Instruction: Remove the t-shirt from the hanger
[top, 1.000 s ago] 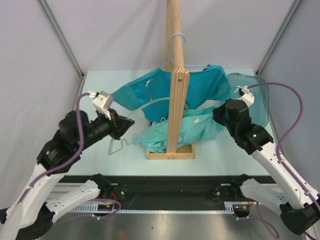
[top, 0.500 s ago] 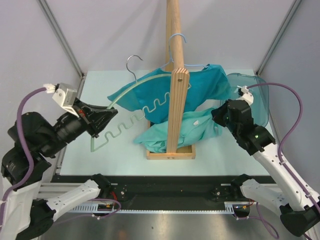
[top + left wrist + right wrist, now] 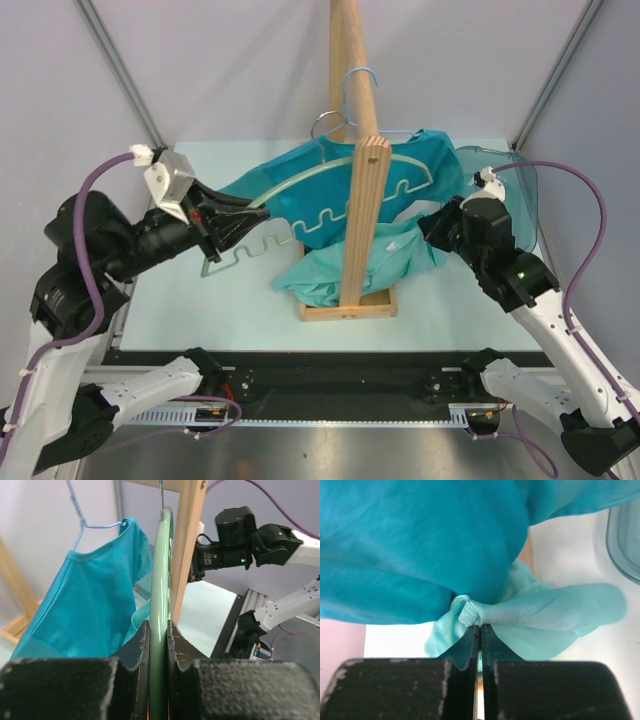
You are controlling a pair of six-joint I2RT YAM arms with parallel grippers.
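Top external view: at 9 o'clock from the rack [image 3: 365, 230], the left claw [image 3: 213, 222] is clamped on one end of the pale green hanger [image 3: 285, 188]. The jaws are parted only by the hanger's width. The left wrist view shows the arm of it squeezed between the pads. The hanger reaches toward 3 o'clock, across the teal shirt [image 3: 420, 160], with its hook close to the pole.

The mint shirt [image 3: 335, 268] sags around the rack's foot at 6 o'clock, low over the surface [image 3: 180, 300]. It looks off the hanger, though I cannot tell whether some part is caught.

At 3 o'clock the right claw [image 3: 432, 232] is fully shut, pinching a small bunched fold of the mint shirt, as the right wrist view shows. A clear bin [image 3: 515, 200] sits at 2 o'clock.

Risks, as I judge them:
- The hook or the far tip of the hanger could snag the pole or the teal shirt, so a pull toward 9 o'clock would drag that shirt off too.
- The mint shirt drapes round the post, so a hard tug toward 3 o'clock could shift or tip the rack.
- The pinched fold is thin and may slip out.
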